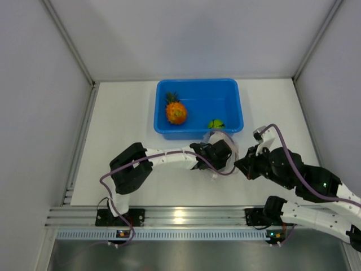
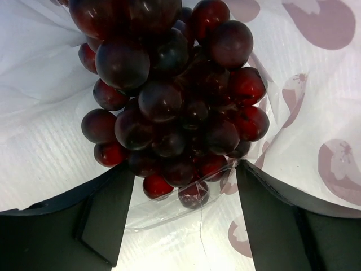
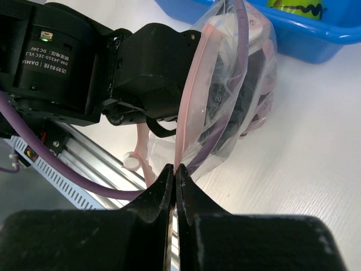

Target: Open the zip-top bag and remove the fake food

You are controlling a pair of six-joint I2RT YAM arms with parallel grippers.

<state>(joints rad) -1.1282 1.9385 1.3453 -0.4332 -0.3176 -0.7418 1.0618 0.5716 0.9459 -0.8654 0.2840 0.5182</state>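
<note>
We are on the last piece. The orange plastic pineapple with its green crown (image 1: 175, 112) and the round green plastic fruit (image 1: 215, 123) lie in the blue plastic tub (image 1: 196, 81). Of the fake food, only the dark purple plastic grape bunch (image 2: 175, 101) is left inside the clear crinkly zip-top bag with the pink zip strip (image 3: 256, 62). The bag sits on the white bench (image 1: 124, 124) just in front of the tub's near wall, between our two arms.

The right fingers (image 3: 172, 189) are pinched tight on the pink rim of the bag's mouth, holding it up and open. The left fingers (image 2: 107, 214) are pushed in through that mouth and stand wide apart. In the left wrist view the grapes fill the space just ahead, with the lowest berries between the two tips. These fingers grip nothing yet. A fold of clear film appears to lie across the gap under the bunch.

As we judge it, the next move is to ease the left fingers a little further over the bunch and close on its body rather than on a single berry. We would then draw it out through the mouth while the right fingers hold the rim against the pull. The risk we see is pinching the film along with the grapes, which would drag the bag along.
</note>
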